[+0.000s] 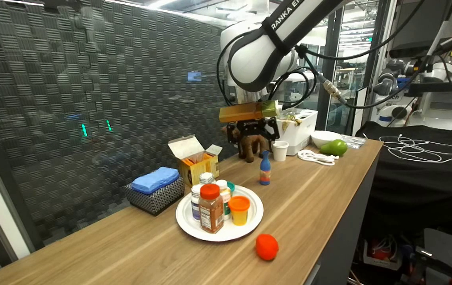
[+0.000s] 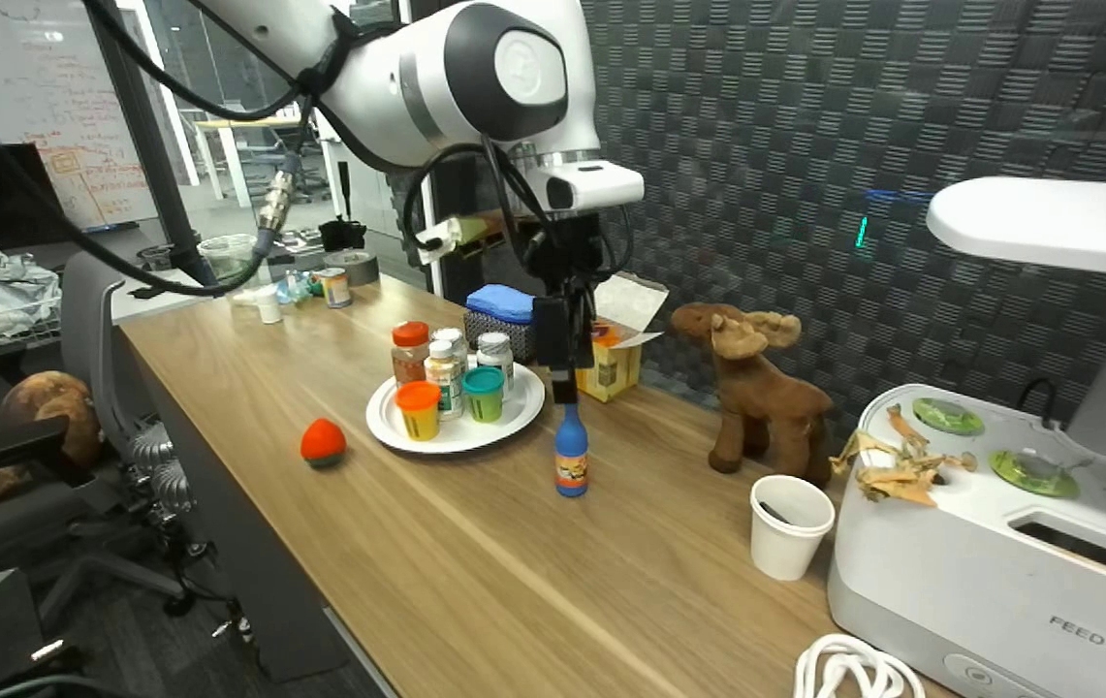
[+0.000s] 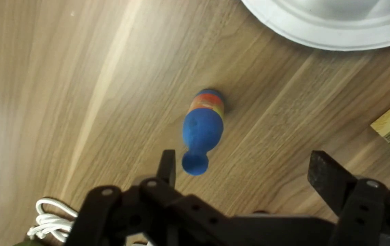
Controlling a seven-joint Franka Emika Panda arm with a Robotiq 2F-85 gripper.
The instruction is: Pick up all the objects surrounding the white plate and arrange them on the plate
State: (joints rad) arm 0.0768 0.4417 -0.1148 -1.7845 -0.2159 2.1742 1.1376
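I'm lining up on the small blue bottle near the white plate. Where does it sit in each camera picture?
In an exterior view: the blue bottle is a little right of and below centre, up and right of the white plate.
In an exterior view: the blue bottle is below centre, right of the white plate.
Wrist view: the blue bottle is near centre, below and left of the white plate.
Shared landmark: the white plate.

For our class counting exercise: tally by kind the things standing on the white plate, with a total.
Red-capped spice jar: 1
Pill bottles: 3
Small lidded tubs: 2
Total: 6
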